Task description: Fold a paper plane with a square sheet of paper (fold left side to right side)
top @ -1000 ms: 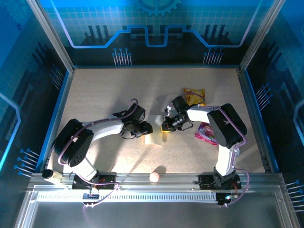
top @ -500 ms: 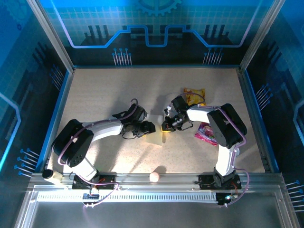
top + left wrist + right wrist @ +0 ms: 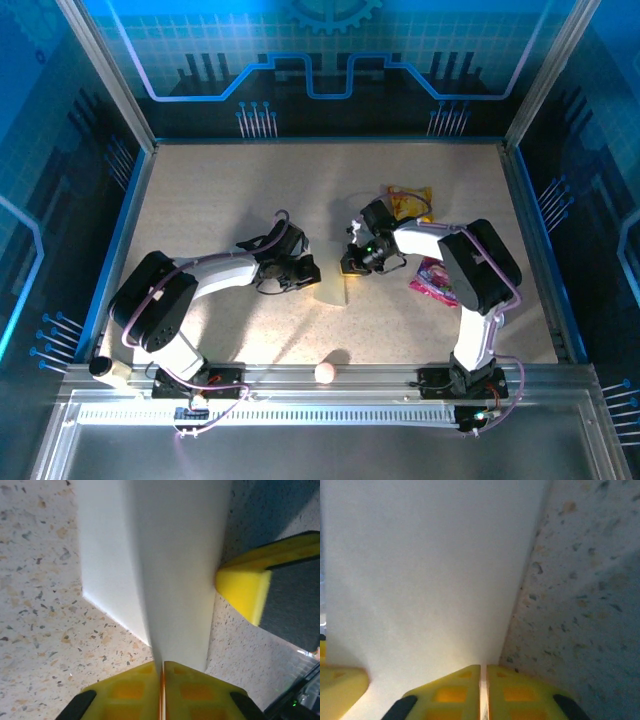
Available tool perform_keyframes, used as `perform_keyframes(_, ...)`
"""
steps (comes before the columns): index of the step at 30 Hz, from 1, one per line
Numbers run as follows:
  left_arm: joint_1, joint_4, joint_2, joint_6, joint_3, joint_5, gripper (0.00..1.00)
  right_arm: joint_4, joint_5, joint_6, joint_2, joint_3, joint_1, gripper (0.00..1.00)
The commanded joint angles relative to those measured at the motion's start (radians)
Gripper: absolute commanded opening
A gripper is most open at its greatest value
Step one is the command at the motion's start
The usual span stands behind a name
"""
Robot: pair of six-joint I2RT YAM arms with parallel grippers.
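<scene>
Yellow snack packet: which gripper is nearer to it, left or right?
Right. In the top view the right gripper is just down-left of the yellow snack packet; the left gripper is farther left, across the white paper.

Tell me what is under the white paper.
Speckled tabletop shows beside the paper, pinched by the left end effector. Anything under its middle is covered.

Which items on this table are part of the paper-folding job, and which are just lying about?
Part of the job:
- square sheet of paper, partly folded
- left gripper, shut on the sheet's edge
- right gripper, at the sheet's edge

Lying about:
- yellow snack packet
- pink wrapper
- small pale ball by the near rail
</scene>
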Motion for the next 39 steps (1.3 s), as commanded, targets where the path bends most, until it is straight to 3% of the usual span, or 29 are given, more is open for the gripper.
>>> perform_keyframes(1, 0.007, -0.026, -0.031, -0.052, -0.009, 0.023, 0.07, -0.021, 0.062, -0.059, -0.132, 0.007, 0.012, 0.24)
perform_keyframes(10, -0.003, -0.07, -0.075, -0.215, 0.004, -0.018, 0.04, -0.027, 0.225, -0.187, -0.604, -0.242, 0.061, 0.57)
perform_keyframes(14, -0.012, -0.125, -0.068, -0.253, 0.041, -0.024, 0.02, 0.021, 0.359, -0.223, -0.826, -0.377, 0.185, 0.74)
perform_keyframes(18, -0.02, -0.156, -0.058, -0.256, 0.068, -0.019, 0.02, 0.099, 0.497, -0.274, -0.925, -0.476, 0.348, 0.77)
perform_keyframes(22, -0.025, -0.156, -0.053, -0.267, 0.072, -0.009, 0.02, 0.209, 0.701, -0.371, -0.938, -0.549, 0.541, 0.78)
perform_keyframes(27, -0.03, -0.15, -0.056, -0.281, 0.074, -0.015, 0.02, 0.298, 0.805, -0.441, -0.855, -0.568, 0.668, 0.8)
perform_keyframes(39, -0.051, -0.137, -0.042, -0.297, 0.082, -0.027, 0.02, 0.488, 0.85, -0.487, -0.595, -0.508, 0.696, 0.81)
